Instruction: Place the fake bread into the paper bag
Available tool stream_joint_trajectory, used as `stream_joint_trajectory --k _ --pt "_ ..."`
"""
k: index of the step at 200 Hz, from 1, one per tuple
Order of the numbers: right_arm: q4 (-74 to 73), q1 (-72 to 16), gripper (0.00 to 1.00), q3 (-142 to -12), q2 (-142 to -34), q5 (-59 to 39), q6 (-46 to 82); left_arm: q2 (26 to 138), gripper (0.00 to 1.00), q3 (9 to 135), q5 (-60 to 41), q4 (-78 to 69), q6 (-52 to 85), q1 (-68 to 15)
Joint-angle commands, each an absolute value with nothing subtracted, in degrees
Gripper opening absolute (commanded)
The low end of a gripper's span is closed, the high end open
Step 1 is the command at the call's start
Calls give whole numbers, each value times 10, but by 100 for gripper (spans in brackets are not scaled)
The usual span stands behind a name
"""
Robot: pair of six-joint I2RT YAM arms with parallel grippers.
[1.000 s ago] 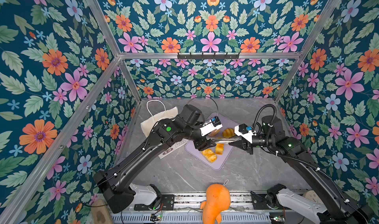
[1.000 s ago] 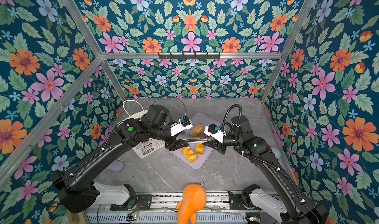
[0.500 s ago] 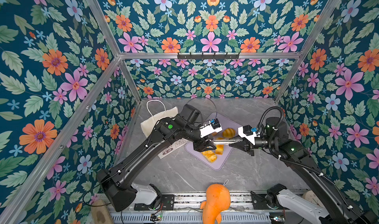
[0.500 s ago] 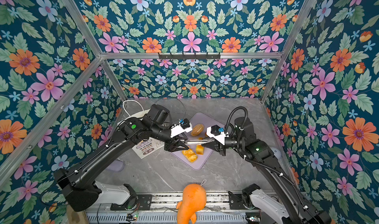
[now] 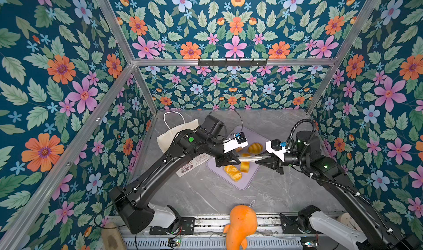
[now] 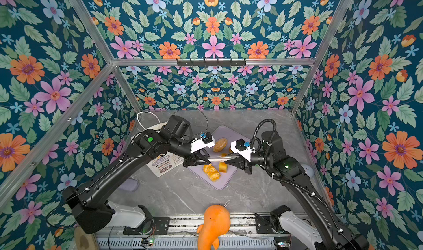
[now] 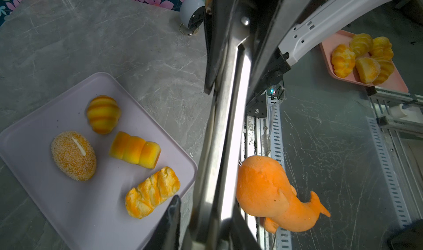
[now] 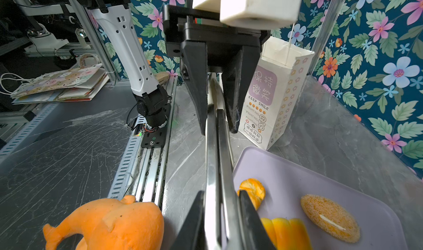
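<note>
above the lilac tray (image 7: 34,127), the right gripper (image 5: 257,162) is clamped on one end of a pair of metal tongs (image 8: 215,150), while the left gripper (image 5: 238,161) has its jaws narrow on either side of the other end; whether they press it cannot be told. the fake bread (image 5: 232,173) lies on the tray: a speckled bun (image 7: 73,156), a striped croissant (image 7: 103,114), a loaf piece (image 7: 135,150) and a twisted roll (image 7: 152,191). the paper bag (image 8: 274,93) stands upright and open-topped just beside the tray's corner.
</note>
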State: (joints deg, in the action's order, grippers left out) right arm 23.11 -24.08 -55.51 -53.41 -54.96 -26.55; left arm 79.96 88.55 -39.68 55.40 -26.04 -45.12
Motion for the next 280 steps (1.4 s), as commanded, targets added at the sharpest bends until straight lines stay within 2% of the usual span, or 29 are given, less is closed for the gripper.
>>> stream_joint_trajectory --k 1,13,75,140,193,249,280 --pt "198 -241 19 -555 -534 -551 -259 799 30 890 -399 551 -250 -451" --pt "197 -241 22 -555 -535 -549 -256 798 29 890 -399 550 -250 -451" --pt "227 -241 50 -587 -568 -562 -227 806 28 898 -380 551 -243 -451" --pt "368 -248 56 -685 -639 -578 -262 820 28 915 -370 565 -249 -451" --pt "429 -238 59 -714 -622 -493 -291 814 26 911 -361 566 -251 -451" --pt "491 -195 62 -751 -611 -539 -307 819 26 915 -367 580 -262 -451" --pt "567 -201 64 -808 -674 -590 -335 833 26 921 -371 598 -270 -452"
